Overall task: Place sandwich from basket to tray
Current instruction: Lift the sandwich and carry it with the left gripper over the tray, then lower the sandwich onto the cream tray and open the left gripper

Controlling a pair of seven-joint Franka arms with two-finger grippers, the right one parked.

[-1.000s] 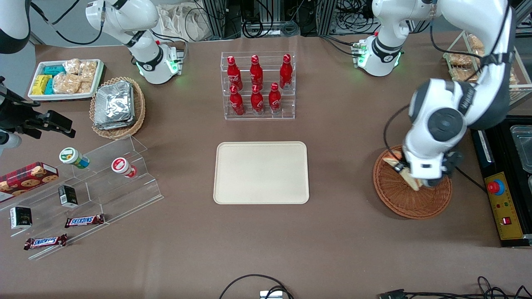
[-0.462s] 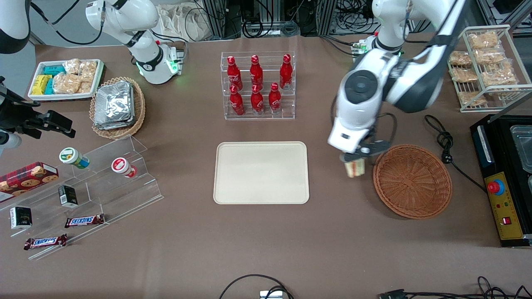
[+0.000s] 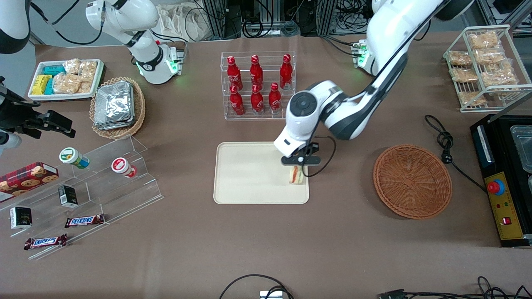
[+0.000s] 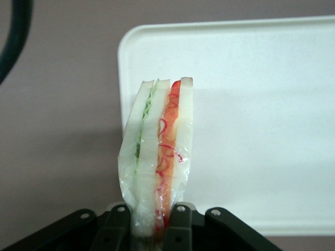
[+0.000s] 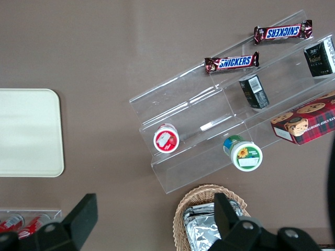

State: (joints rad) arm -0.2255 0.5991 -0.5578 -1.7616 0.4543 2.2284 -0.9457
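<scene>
Front view: end effector [image 3: 297, 167], clamped on sandwich [image 3: 296, 175], has moved from beside basket [image 3: 412, 181] to over tray [image 3: 249, 174]. Position: tray edge nearest basket. Basket now empty.

Left arm stretched low from base toward table centre, elbow bent, wrist pointing down. Gripper [image 3: 296, 165] above tray [image 3: 249, 174] edge nearest basket, fingers [image 4: 179, 225] clamped on upper end of sandwich [image 4: 159, 157]; sandwich upright betw. pads, layers edge-on to wrist cam, hanging below gripper in front view.
</scene>
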